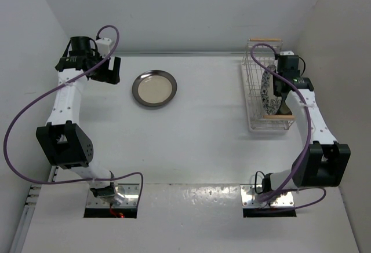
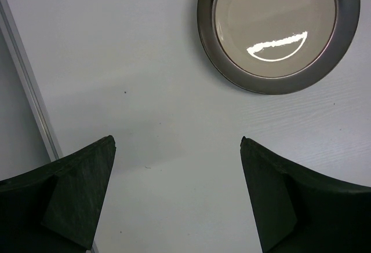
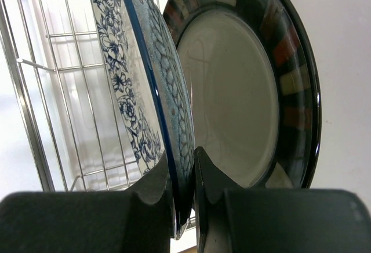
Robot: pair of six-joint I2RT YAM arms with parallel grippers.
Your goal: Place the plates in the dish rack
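We hold the floral plate (image 3: 139, 62) on edge in the right gripper (image 3: 184, 166), whose fingers are pinched narrow on its upper rim, one on each face. It stands inside the rack (image 1: 250, 99), along the right side. Its disc runs along the rack's length rather than across it. Just right of it stands the patterned plate (image 3: 243, 91), also on edge, the two faces near and roughly parallel. We cannot tell whether they touch, or whether the floral plate's bottom already sits on the wire.

The move ahead turns on that narrow gap, we judge. The fingers must part sideways without pushing either plate over.

The dark plate (image 1: 154, 88) lies flat on the table (image 1: 203, 120), well apart from the rack and much nearer the left arm. Our left gripper (image 2: 177, 142) hovers with fingers wide and nothing between them. From it, the plate sits ahead and off toward the table's middle, so we reckon the left arm should fetch it.
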